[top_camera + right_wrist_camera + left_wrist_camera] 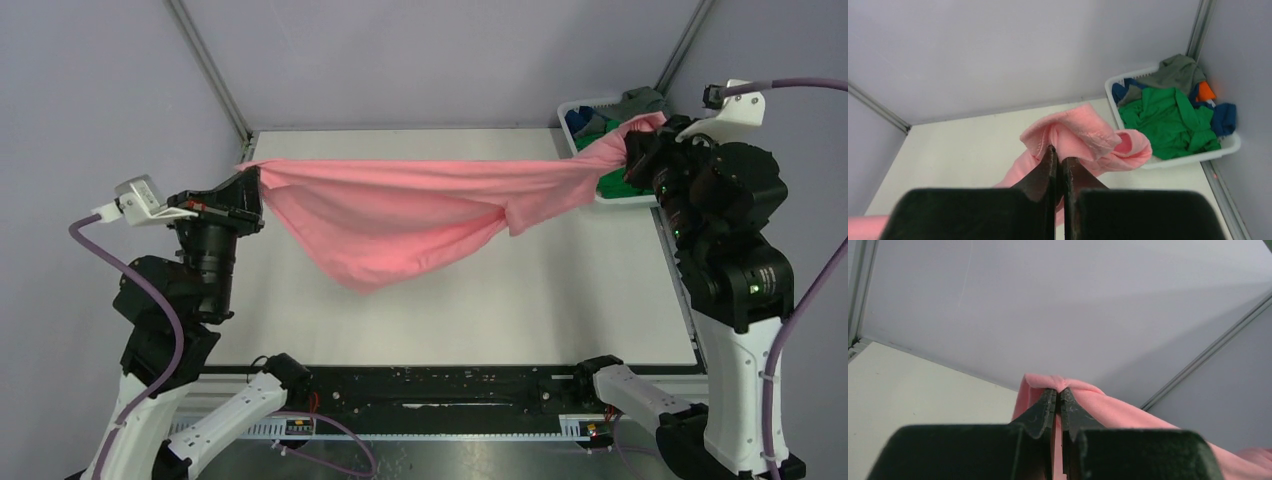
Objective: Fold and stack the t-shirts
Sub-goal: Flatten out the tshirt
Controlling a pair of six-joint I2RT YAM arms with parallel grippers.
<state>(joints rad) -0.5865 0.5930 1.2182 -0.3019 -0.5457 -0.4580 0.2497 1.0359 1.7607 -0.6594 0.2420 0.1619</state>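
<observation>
The salmon pink t-shirt (400, 215) is up off the desk (500, 320) and strung out sideways, its long axis running left to right across the workspace. The upper edge is pulled into a nearly straight, taut line. Below it the soft cloth sags in a loose, rounded belly toward the near side, with deep folds fanning from each end. Whether the lowest part brushes the desk, I cannot tell.

At the left end, the left hand (250, 190) has its dark fingers pressed together on a small fold of pink fabric, which pokes up just past the tips in the wrist view. The shirt streams away from there to the right.

At the far right, the right hand (640, 150) is pinching the other end. The cloth there is bunched into a thick, crumpled knot, with a stitched hem curling over the fingertips. A twisted flap drops from that end toward the middle.

Just behind the right hand sits the white basket (1178, 161), plastic and rectangular, tucked into the rear right corner. It holds a rumpled heap. The green shirt (1168, 120) is spread on top, with the grey shirt (1175, 72) draped over the back rim. The blue shirt (1225, 117) spills at the side, and a scrap of the orange shirt (1205, 91) peeks out between them.
</observation>
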